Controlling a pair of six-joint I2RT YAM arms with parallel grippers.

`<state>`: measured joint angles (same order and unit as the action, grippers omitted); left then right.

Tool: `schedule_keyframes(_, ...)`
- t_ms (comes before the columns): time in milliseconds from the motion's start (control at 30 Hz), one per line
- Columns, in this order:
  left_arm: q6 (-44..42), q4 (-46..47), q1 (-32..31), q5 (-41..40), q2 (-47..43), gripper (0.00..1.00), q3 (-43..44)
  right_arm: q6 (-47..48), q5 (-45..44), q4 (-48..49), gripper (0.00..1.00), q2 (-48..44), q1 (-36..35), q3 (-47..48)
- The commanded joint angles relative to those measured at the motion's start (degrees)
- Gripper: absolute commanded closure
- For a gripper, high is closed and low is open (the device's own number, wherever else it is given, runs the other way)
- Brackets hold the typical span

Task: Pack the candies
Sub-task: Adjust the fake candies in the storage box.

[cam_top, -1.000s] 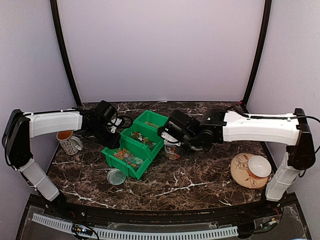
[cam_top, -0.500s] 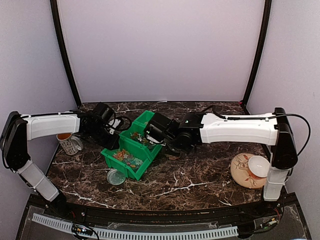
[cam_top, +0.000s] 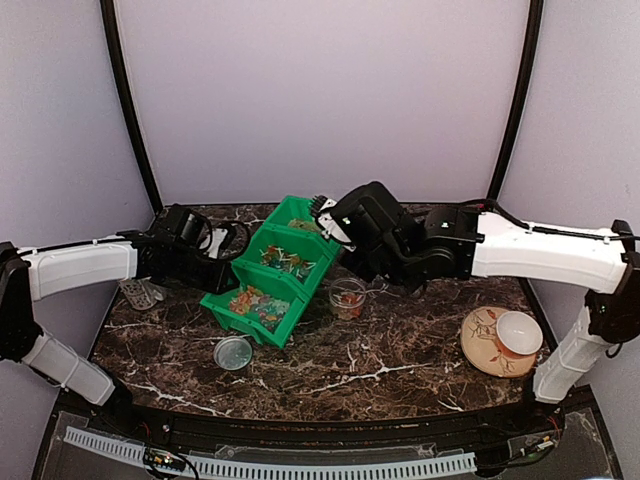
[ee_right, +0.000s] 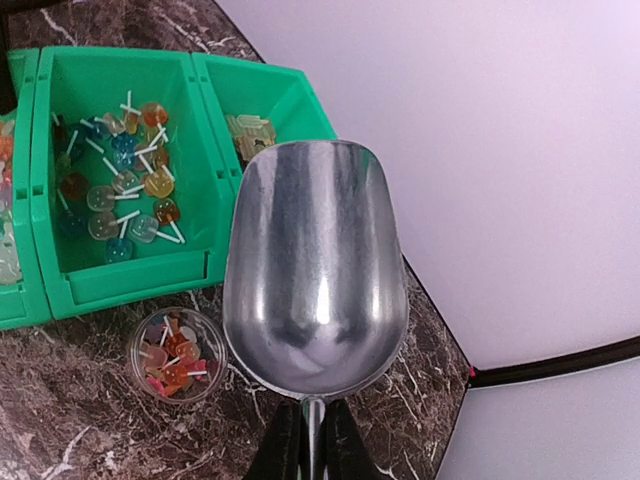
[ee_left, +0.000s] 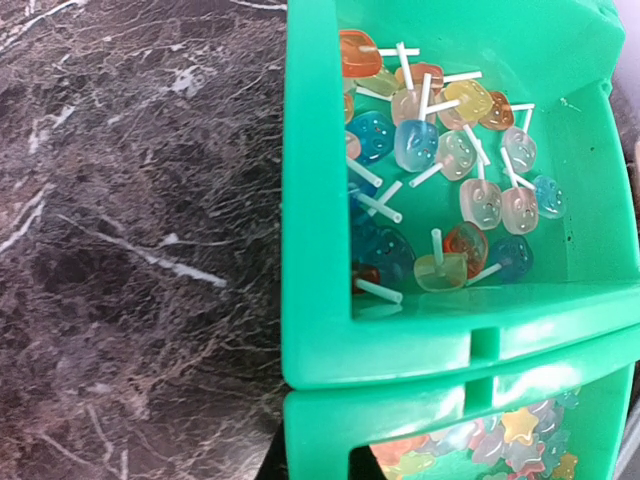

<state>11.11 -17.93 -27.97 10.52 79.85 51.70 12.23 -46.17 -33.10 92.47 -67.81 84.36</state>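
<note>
The candies are small coloured lollipops and sweets lying in a row of three joined green bins (cam_top: 265, 285). One heap of candies (ee_left: 440, 190) fills the compartment just in front of my left wrist camera. My left gripper (cam_top: 205, 268) is at the bins' left rim, shut on the green wall, and one dark fingertip (ee_left: 275, 462) shows on each side of it. My right gripper (ee_right: 312, 440) is shut on the handle of a metal scoop (ee_right: 315, 270), which is empty and held up over the far right end of the bins. A clear cup (ee_right: 172, 354) holds some candies.
The clear cup (cam_top: 347, 298) stands just right of the bins. A round clear lid (cam_top: 232, 352) lies in front of them. A mug (cam_top: 140, 293) sits at the far left. A plate (cam_top: 480, 345) with a white bowl (cam_top: 518, 332) is at the right.
My right arm has pulled the scoop up and back out of the bins. The bins now stand more tilted and shifted, and my left gripper has risen a little.
</note>
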Motion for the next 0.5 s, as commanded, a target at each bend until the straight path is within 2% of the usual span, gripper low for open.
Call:
schedule_keyframes(0,6.90,14.09,1.95,11.56,-3.48,1.00,-0.20,-2.12,-2.74,7.95,1.00,-5.16,0.05,-2.19)
schedule_keyframes(133,13.82,18.75,3.19,19.83,-3.02,1.00,-1.51,-1.69,-2.58,9.88,1.00,-7.70,0.08,-2.64)
schedule_keyframes(300,23.38,32.45,4.38,28.67,-2.67,1.00,-7.47,-2.14,-1.91,10.17,1.00,-9.22,0.07,-3.36)
schedule_keyframes(467,20.41,26.96,4.28,27.12,-0.89,1.00,-5.20,-2.91,1.15,6.40,1.00,-8.57,-0.04,-2.80)
